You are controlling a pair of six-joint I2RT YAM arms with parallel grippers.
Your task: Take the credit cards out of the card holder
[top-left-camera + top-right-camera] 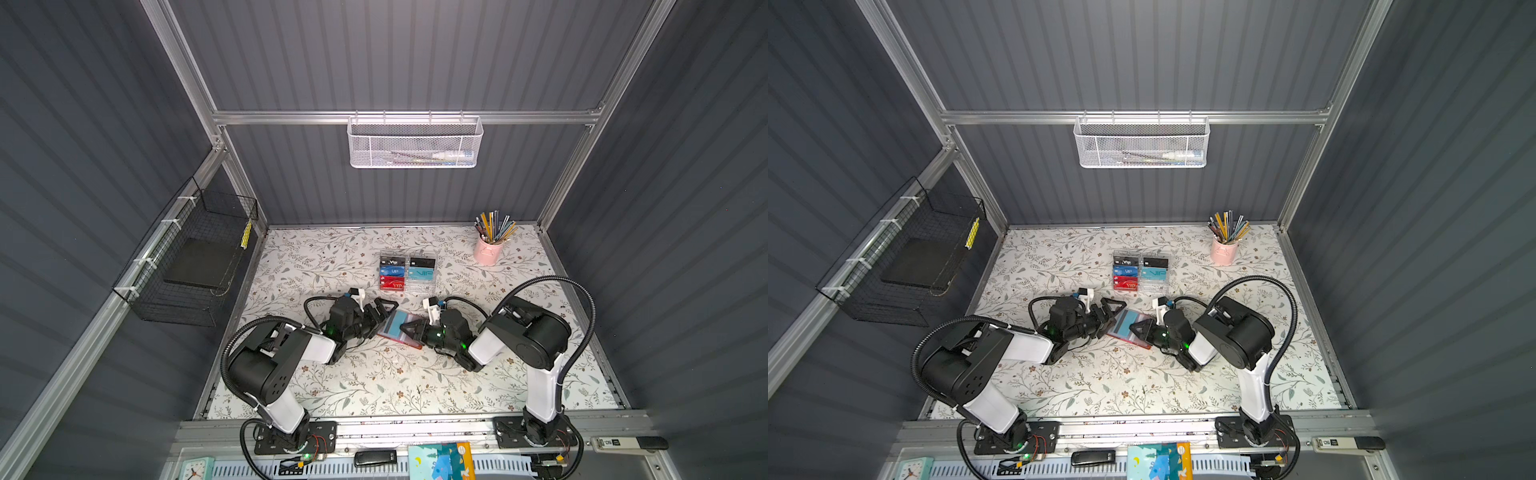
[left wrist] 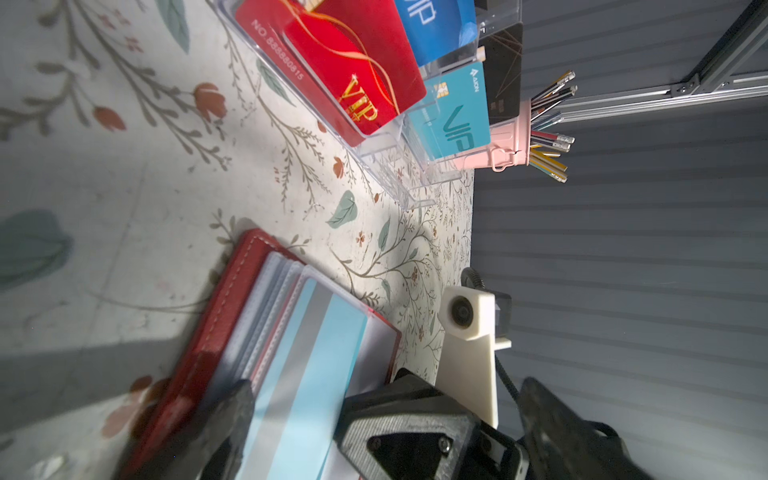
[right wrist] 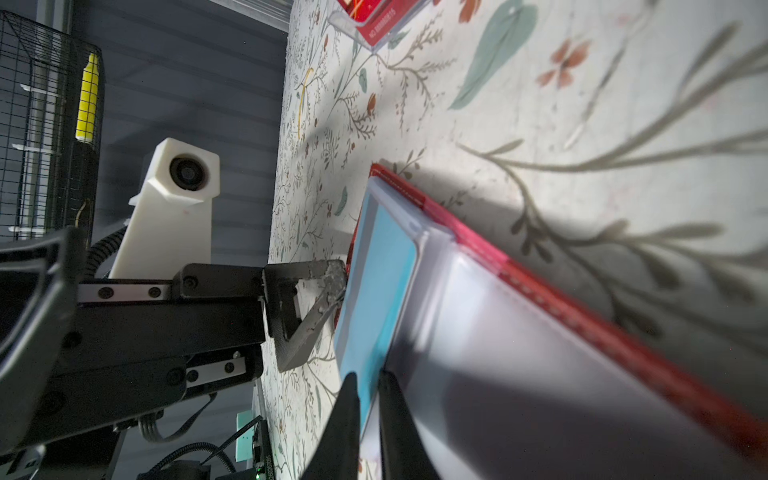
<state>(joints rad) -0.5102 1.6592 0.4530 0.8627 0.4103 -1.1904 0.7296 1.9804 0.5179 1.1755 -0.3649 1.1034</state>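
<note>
— Right pincer [image 3: 368,384] first: what is it doing?
— I have it closing on the edge of a thin light-blue plastic credit card [image 3: 378,282], which lies on the clear sleeves [image 2: 270,291] of the open red booklet-style card holder [image 2: 224,299]. My left pincer [image 1: 381,318] is spread wide at the holder's opposite edge.
— And the clear acrylic tiered rack [image 1: 424,286]?
— Black, blue, red and teal VIP cards [image 1: 392,272] stand in it.

The card holder [image 2: 216,316] is stitched matt leatherette, the credit cards [image 2: 332,353] smooth plastic.

Bright overhead light, hard shadows on table [image 1: 374,386]; wrist-cam fg blurry, edges warped.
</note>
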